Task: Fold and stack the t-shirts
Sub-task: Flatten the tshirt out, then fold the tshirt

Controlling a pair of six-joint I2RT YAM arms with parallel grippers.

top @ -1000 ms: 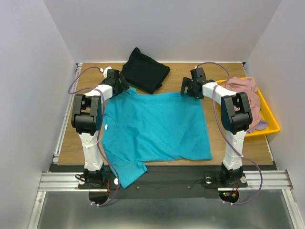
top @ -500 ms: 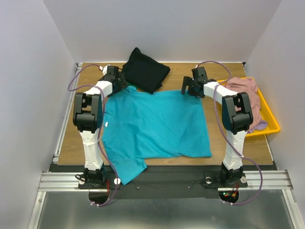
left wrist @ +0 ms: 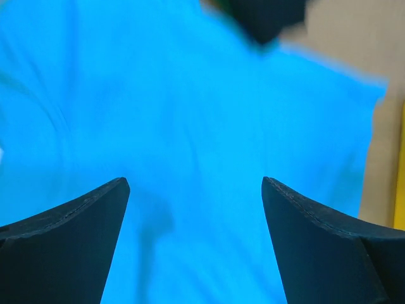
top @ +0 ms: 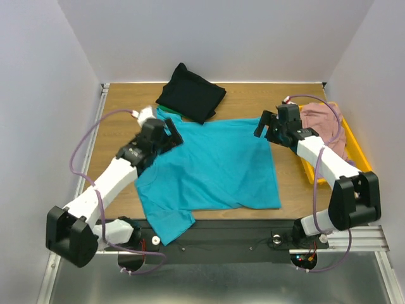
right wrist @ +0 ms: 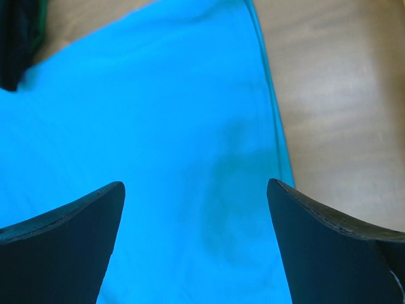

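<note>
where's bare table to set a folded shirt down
Bare table: far left corner beside the black shirt; far strip between it and the yellow tray. Crowded: teal shirt fills the centre, tray is full.

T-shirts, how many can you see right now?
At least 4: teal one spread mid-table, black one folded at the far edge, green one peeking out under it, pink one bunched in the yellow tray. Others may be hidden beneath.

The black shirt point(top: 191, 94) hides all but an edge of the green shirt point(top: 166, 111), and the left wrist view is blurred.
</note>
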